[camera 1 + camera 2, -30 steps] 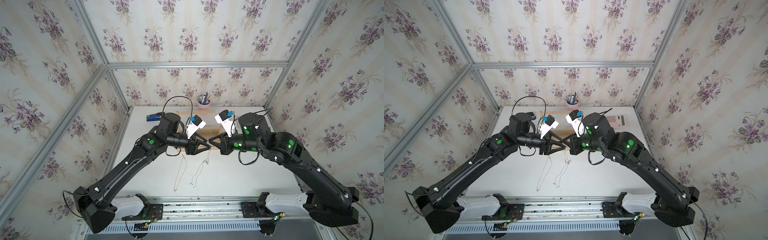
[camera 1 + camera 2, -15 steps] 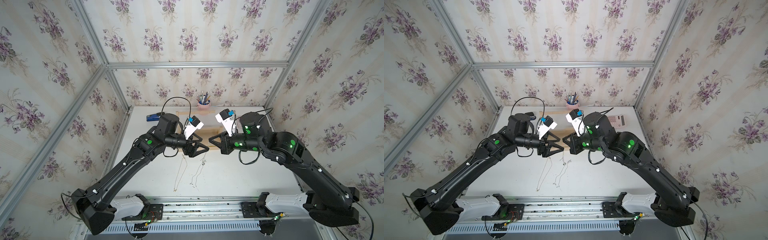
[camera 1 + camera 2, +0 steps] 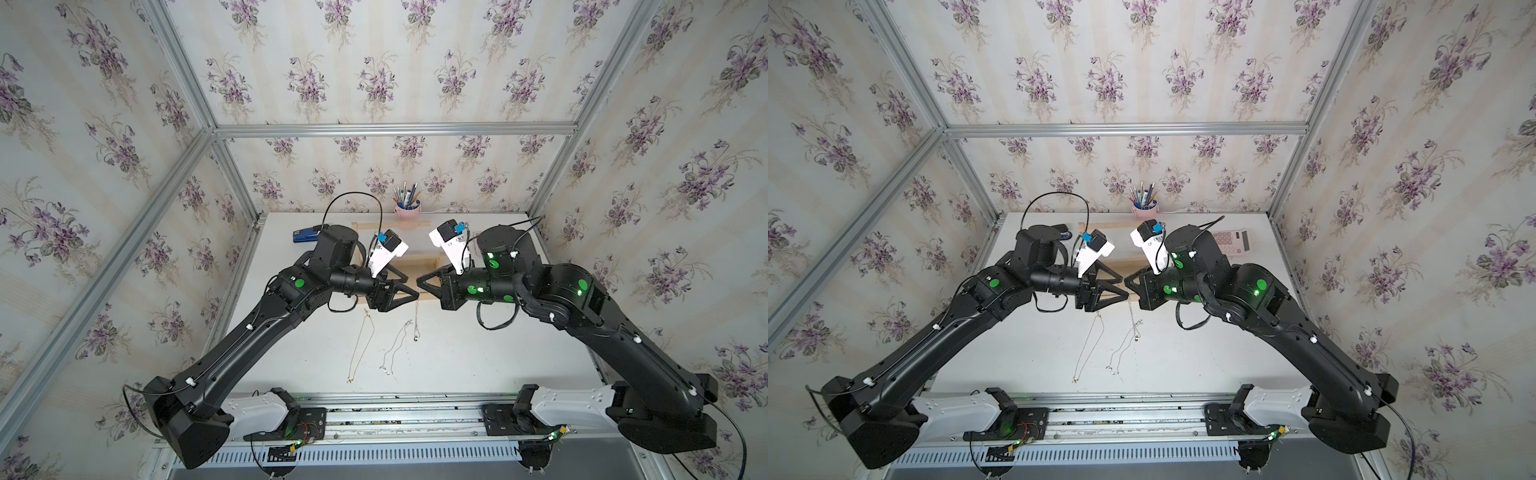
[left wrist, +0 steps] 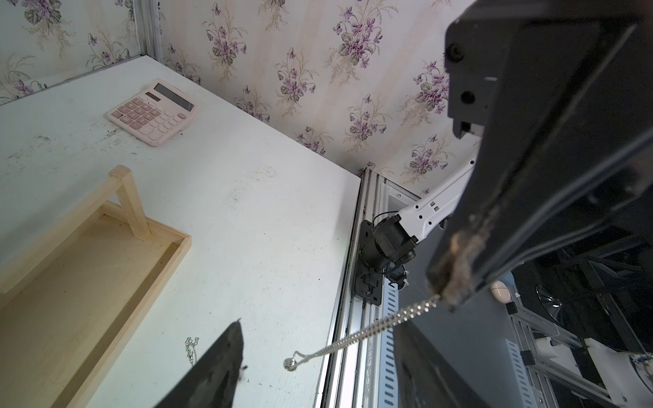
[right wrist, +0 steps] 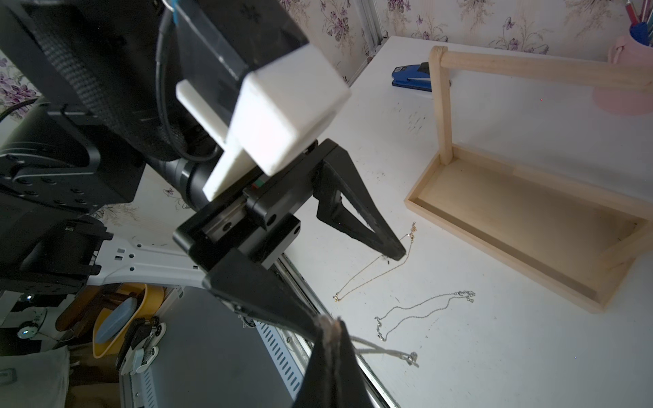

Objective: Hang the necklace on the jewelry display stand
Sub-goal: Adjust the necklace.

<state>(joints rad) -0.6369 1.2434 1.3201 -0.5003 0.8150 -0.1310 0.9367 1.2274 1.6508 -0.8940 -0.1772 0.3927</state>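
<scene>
Necklace (image 4: 371, 326) dangles from the right gripper (image 3: 420, 282), clamped on its chain above the table's (image 3: 457, 353) middle; the left gripper (image 3: 410, 286) hovers beside it, jaws apart, likely to spread the loop for the jewelry display stand (image 5: 530, 67) nearer the far edge.

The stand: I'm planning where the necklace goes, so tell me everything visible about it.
The stand looks like pale, unfinished wood: a shallow rectangular tray, a thin post at each end, and a round bar across their tops. It stands upright on the white table near the back wall. What shows of tray and bar is bare; only the table touches it.
</scene>
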